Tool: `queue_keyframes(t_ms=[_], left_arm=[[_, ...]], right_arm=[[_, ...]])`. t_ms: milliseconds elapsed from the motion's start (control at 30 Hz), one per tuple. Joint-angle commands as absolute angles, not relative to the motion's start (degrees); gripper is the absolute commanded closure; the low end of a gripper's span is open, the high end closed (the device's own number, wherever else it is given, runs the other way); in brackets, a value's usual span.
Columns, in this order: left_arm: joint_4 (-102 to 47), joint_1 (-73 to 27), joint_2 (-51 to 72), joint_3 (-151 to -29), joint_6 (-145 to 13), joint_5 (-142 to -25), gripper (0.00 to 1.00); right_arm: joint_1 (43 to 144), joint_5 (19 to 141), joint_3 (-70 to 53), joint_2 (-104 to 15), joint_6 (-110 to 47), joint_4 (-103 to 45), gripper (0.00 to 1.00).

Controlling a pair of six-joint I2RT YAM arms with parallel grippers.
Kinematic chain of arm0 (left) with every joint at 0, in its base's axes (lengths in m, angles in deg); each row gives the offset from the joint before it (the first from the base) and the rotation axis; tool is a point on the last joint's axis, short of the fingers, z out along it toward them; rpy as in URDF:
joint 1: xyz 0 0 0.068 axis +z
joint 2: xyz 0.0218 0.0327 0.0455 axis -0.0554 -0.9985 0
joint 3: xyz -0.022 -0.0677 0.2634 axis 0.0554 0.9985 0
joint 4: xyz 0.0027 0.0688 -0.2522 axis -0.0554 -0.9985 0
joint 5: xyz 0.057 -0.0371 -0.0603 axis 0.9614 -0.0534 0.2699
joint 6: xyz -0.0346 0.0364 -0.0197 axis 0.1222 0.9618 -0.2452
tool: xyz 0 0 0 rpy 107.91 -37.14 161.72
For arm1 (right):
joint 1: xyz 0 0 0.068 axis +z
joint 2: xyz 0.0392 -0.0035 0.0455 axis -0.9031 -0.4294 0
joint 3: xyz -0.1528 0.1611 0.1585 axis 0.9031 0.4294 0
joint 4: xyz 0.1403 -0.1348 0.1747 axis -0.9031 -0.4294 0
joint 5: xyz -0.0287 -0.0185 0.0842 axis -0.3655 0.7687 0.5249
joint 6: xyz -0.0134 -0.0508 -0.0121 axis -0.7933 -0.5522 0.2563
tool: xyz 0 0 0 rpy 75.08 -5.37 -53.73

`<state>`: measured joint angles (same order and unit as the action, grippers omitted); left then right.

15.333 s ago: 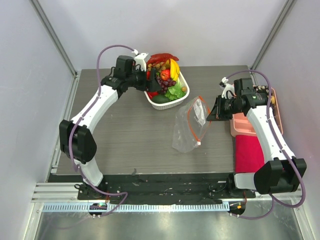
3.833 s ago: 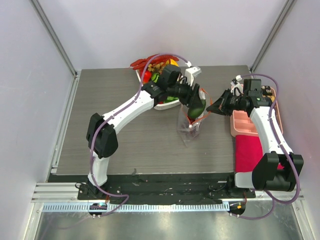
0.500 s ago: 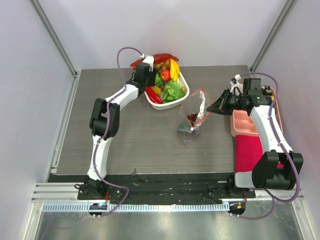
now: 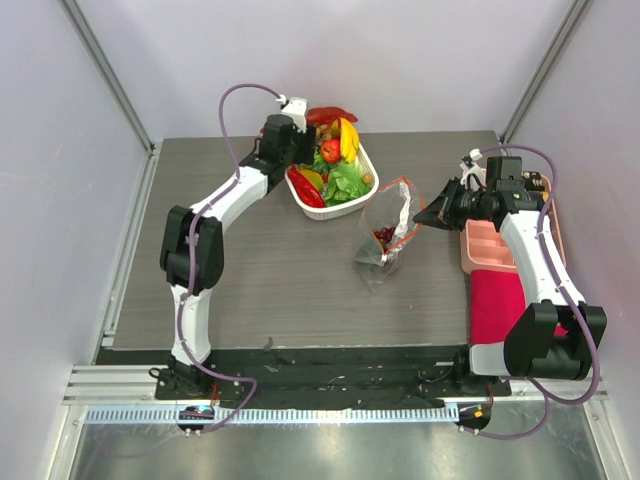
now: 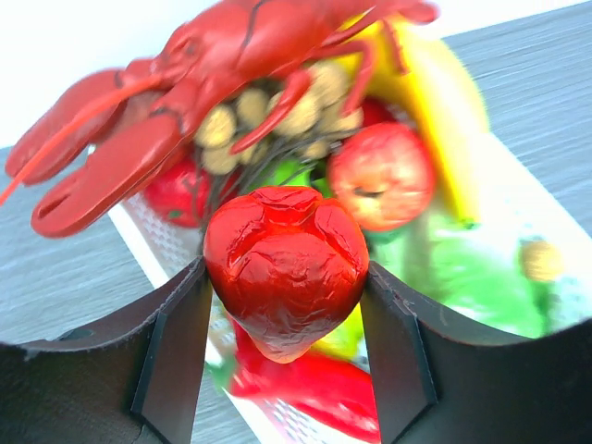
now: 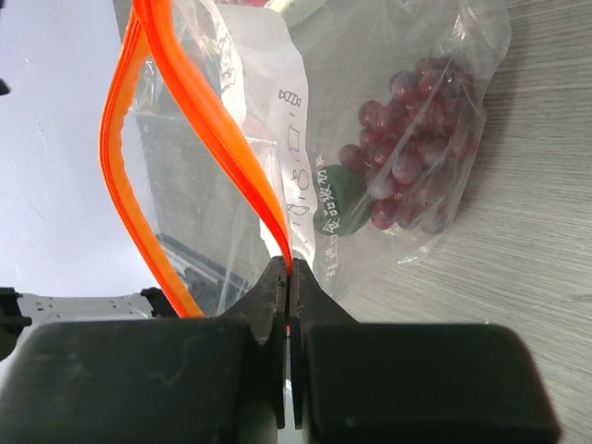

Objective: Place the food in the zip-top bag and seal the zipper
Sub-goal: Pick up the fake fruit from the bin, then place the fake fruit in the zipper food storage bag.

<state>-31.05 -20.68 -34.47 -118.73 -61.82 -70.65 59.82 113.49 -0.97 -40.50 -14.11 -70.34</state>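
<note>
Red and wrinkled, the pepper [image 5: 282, 254] sits clamped between the fingers [image 5: 171, 361] of your left gripper [image 5: 285, 277], which touch it on both sides. Just beyond and below that gripper is the basket [image 4: 350, 208], with a lobster [image 5: 166, 102], a banana [image 5: 453, 111], a tomato [image 5: 381, 176] and leaves [image 4: 345, 183]. A long red piece [image 5: 314, 388] lies under the held pepper.

Your right gripper [image 6: 289, 277] is clenched on the zipper [image 6: 199, 120], pinching the orange strip partway along one side. The other strip is apart from the pinched one, so the mouth of the bag [image 4: 397, 210] stands open. The bag hangs ahead of the right gripper with its bottom on the surface [image 4: 260, 260], and grapes [image 6: 412, 153] and a dark green piece [image 6: 338, 211] lie inside.
</note>
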Motion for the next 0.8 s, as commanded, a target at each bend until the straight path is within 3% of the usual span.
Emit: queue_keyframes(t_ms=[0, 400, 767], left_arm=[[-32.4, -21.52, -28.93, -119.58, -64.43, -74.9, 0.49], [-34.86, -28.19, -18.2, -120.63, -78.49, -97.47, 0.45], [-41.36, -38.21, -18.2, -121.44, -70.78, -99.95, 0.43]], right_arm=[[59.65, 113.26, -2.9, -40.54, -14.19, -68.95, 0.99], [59.65, 114.13, -2.47, -40.37, -13.23, -67.98, 0.99], [59.65, 114.66, -3.08, -39.14, -12.52, -67.9, 0.99]])
